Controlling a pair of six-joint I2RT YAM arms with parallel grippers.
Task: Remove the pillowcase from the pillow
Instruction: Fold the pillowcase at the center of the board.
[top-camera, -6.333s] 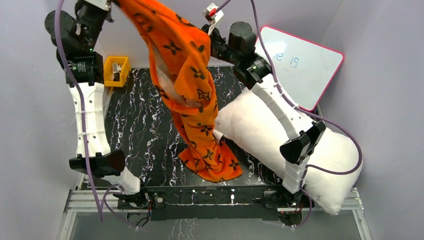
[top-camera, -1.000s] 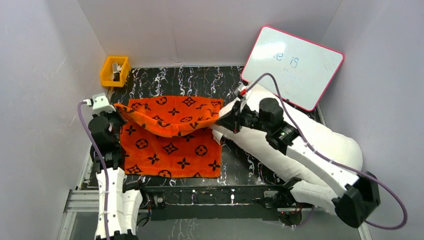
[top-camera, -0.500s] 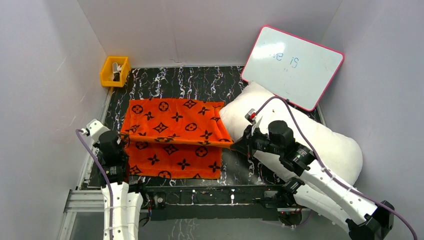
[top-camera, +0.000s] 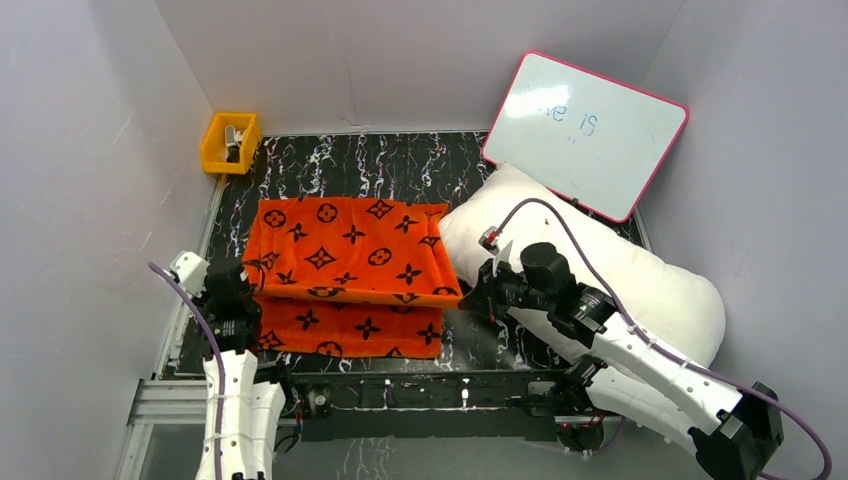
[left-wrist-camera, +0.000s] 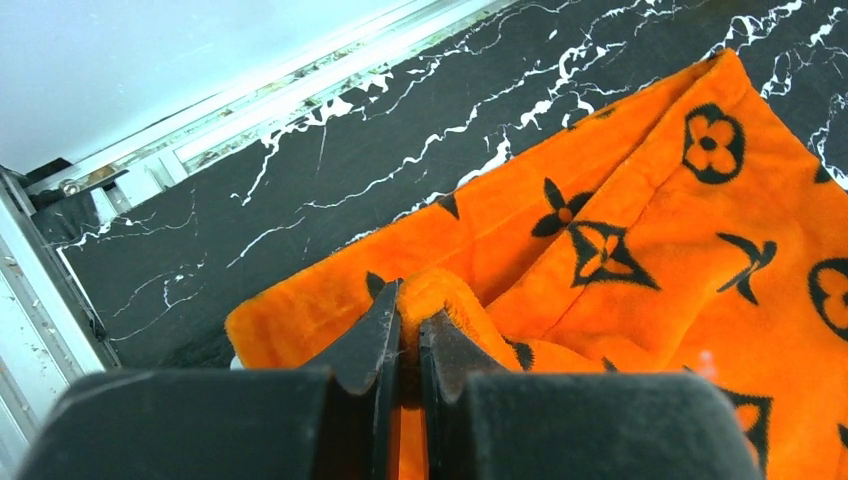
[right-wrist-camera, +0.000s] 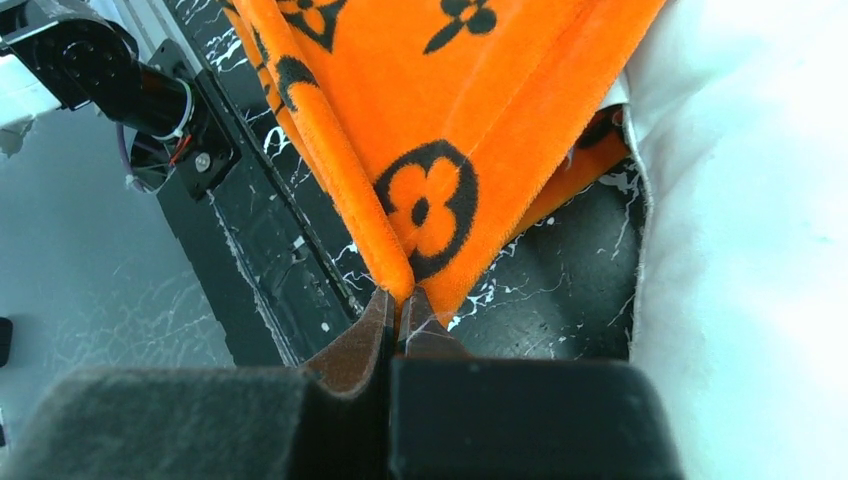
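Top view: pillowcase (top-camera: 350, 250) is fully off the pillow (top-camera: 665, 285). It lies left of centre on the counter (top-camera: 400, 165), toward the near edge, folded over itself. The top layer's near edge is pulled straight between both pincers, and a strip of the lower layer shows below it. Left pincer (top-camera: 250, 285) is at the fabric's left edge, right pincer (top-camera: 472, 295) at the top layer's near right corner. The bare pillow runs along the counter's right edge from the middle to the near right corner. Its left end sits just beside the pillowcase's right side, and the right arm crosses over it. Whiteboard (top-camera: 590, 130) leans at the far right corner, yellow bin (top-camera: 228, 143) at the far left corner.

Left wrist: jaws nearly together, clamping a small bunched fold of orange fleece between the tips. The rest of the fabric spreads right over the black marbled counter.

Right wrist: jaws closed tight on the pillowcase corner, which fans up and away from the tips with a flower motif just above them. The white pillow fills the right side, with counter below.
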